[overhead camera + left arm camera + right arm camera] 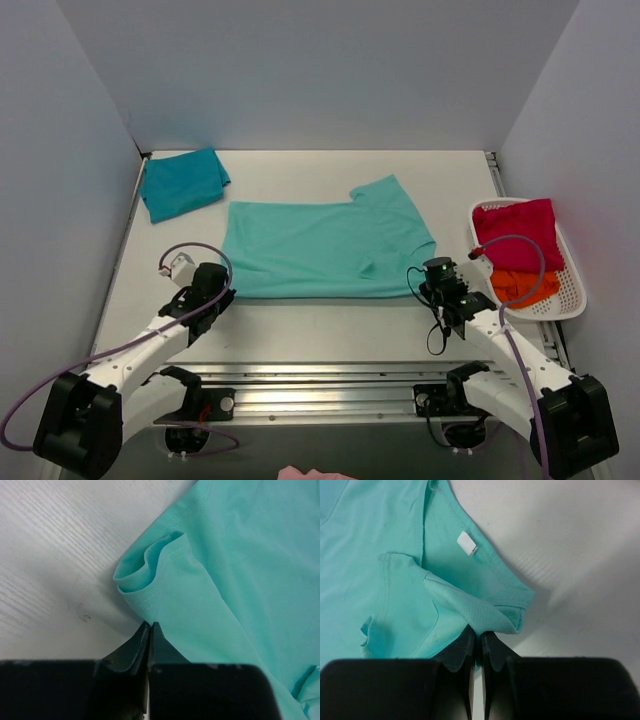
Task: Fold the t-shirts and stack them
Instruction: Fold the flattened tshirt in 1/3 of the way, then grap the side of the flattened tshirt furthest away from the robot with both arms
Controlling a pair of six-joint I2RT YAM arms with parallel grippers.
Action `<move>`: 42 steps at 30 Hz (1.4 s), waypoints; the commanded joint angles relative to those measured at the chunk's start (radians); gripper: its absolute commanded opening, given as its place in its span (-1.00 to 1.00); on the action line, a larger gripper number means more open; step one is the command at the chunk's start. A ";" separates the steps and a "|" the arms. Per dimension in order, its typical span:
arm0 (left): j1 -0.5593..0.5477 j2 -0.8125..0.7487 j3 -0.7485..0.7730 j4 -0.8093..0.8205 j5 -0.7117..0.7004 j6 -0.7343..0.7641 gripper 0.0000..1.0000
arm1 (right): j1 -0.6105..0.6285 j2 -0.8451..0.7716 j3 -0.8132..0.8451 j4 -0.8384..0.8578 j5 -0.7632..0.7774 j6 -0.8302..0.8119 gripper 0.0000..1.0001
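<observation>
The mint-green t-shirt (pixel 320 245) lies spread across the middle of the table, one sleeve sticking out toward the back right. My left gripper (pixel 226 293) sits at its near left corner. In the left wrist view the left gripper (pixel 150 625) is shut right on the mint-green t-shirt's (pixel 225 580) hem, beside a curled fold. My right gripper (pixel 424 272) is at the near right end. It (pixel 480 634) is shut on a bunched fold of the mint-green t-shirt (pixel 380 590) close to the collar and white label (pixel 466 543). The teal-blue t-shirt (pixel 183 183) lies folded at the back left.
A white basket (pixel 575 300) stands at the right edge and holds a red cloth (pixel 515 232) and an orange cloth (pixel 522 285). Grey walls close in the table on the left, back and right. A metal rail (pixel 320 380) runs along the near edge between the arm bases.
</observation>
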 commanded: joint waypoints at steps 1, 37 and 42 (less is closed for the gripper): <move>-0.036 -0.080 -0.011 -0.107 -0.075 -0.045 -0.91 | -0.002 -0.076 -0.012 -0.104 0.063 0.018 -0.91; 0.240 0.593 0.699 0.382 0.337 0.533 0.92 | -0.122 1.175 1.267 0.189 -0.141 -0.428 0.90; 0.257 0.689 0.732 0.428 0.389 0.543 0.94 | -0.169 1.343 1.505 0.137 -0.174 -0.445 0.86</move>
